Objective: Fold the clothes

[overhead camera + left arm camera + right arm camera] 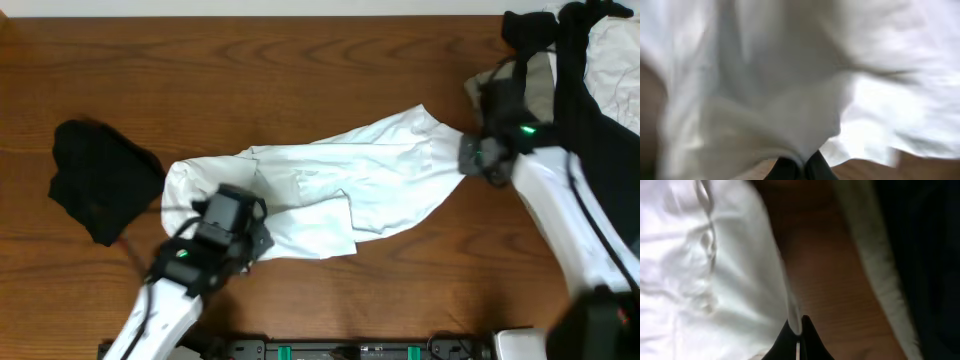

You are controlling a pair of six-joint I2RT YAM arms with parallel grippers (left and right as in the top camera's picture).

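A brown wooden worktop [300,60] carries the clothes. A white T-shirt [340,190] lies rumpled and stretched slantwise across its middle, with one flap folded over near the front edge. A black garment [100,180] sits bunched at the left, just beside the shirt's end. In the far right corner a black piece [585,110], a beige piece [540,85] and a white piece [615,55] lie heaped together.

White T-shirt [340,180], black garment [100,180], brown wood-grain table [250,70].

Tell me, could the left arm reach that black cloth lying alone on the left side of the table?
Probably yes: the black cloth lies close by on bare table with nothing between. But the left gripper is shut on the white T-shirt, so it would have to let go first.
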